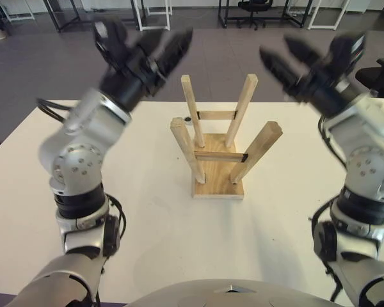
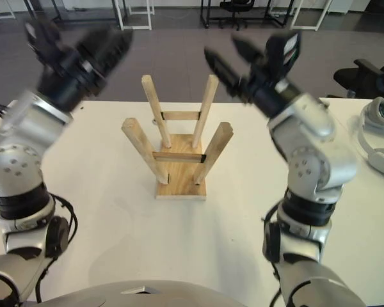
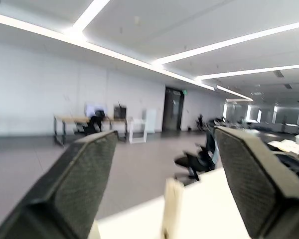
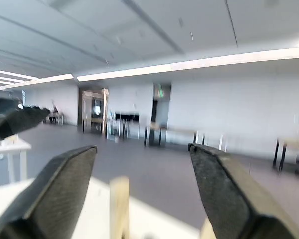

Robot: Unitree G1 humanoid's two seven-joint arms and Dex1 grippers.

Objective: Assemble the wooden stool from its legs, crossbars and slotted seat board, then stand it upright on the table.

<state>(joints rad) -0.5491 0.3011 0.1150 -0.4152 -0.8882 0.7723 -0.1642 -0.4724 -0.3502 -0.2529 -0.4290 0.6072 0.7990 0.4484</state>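
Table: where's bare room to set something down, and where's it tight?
Free on the table: near strip in front of the seat board, plus patches left and right of the upturned stool. Tight: centre, legs sticking up, open left gripper and right gripper flanking their tops; white device at the right edge.

- A large open-plan office or lab hall, not a home.
- Long strip lights (image 3: 239, 42) run across a plain white ceiling (image 4: 139, 30).
- A grey floor (image 1: 51, 57) stretches far back, past rows of desks (image 3: 72, 118) and black swivel chairs (image 1: 253, 6) (one more stands at the right edge).
- The near white table (image 1: 147, 211) is a plain, wide work surface.
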